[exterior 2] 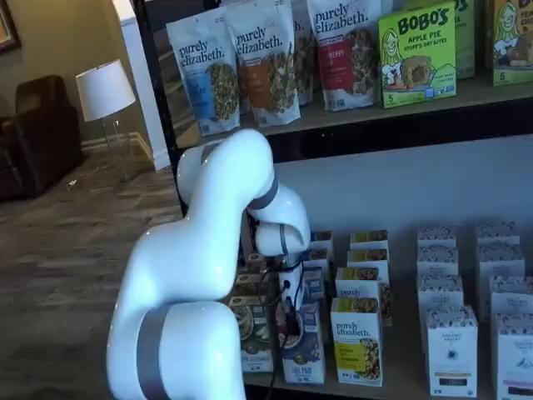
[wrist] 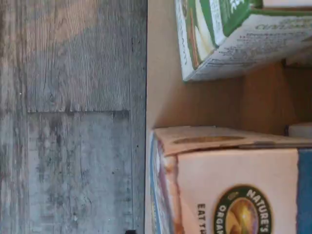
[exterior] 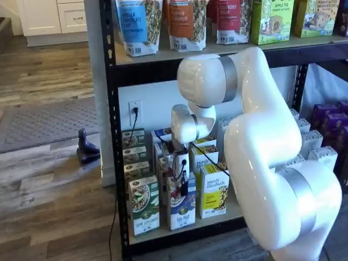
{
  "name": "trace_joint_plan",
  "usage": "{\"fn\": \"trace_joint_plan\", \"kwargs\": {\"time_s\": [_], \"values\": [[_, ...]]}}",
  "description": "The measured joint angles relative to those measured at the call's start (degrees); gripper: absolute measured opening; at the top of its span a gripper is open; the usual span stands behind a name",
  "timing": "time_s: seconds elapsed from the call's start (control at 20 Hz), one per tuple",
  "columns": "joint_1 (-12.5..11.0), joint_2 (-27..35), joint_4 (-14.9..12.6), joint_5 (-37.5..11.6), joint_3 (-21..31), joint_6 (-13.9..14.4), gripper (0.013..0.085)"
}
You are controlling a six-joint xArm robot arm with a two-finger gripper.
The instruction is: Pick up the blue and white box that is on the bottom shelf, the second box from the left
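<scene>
The white arm (exterior: 261, 152) folds at its big elbow and bends down toward the shelves, its wrist (exterior: 187, 122) pointing downward. Below it hangs the gripper (exterior: 179, 182), low in both shelf views, a black cable trailing beside it. Its fingers stand spread wide.

A home room fitted out as a mock grocery shelf

A black steel rack (exterior: 111, 109) carries retail goods in shop-like rows: granola pouches (exterior 2: 204, 71) and snack boxes (exterior 2: 418, 54) on the higher tier, cartons lined up front to back on the bottom shelf (exterior: 185, 228); yet the surroundings are domestic: wood-plank floor (exterior: 49, 201), a grey rug (exterior: 46, 122), white cabinet doors (exterior: 51, 16), a wall outlet (exterior: 135, 107) with a cord plugged in; a shelf view also shows a dark armchair (exterior 2: 37, 125), a lamp with a white shade (exterior 2: 104, 87) and a framed picture corner (exterior 2: 7, 25) on a beige wall.
</scene>
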Motion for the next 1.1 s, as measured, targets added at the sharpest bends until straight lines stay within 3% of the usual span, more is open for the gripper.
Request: {"fn": "trace_joint_plan", "kwargs": {"time_s": [0.05,0.2,0.3,1.0,1.1], "values": [[0.00,0.00,0.11,0.00,0.01,-0.10,0.0850],[-0.09,-0.10,0.59,0.49,-0.01,-0.57,0.0730],[-0.19,-0.28,0.18,0.58,0.23,-0.32,0.0690],[-0.17,-0.67,-0.14,-0.23,1.33,-0.04,0.0690],[-0.03,-0.47,0.19,-0.30,1.07,-0.18,0.0650]]}}
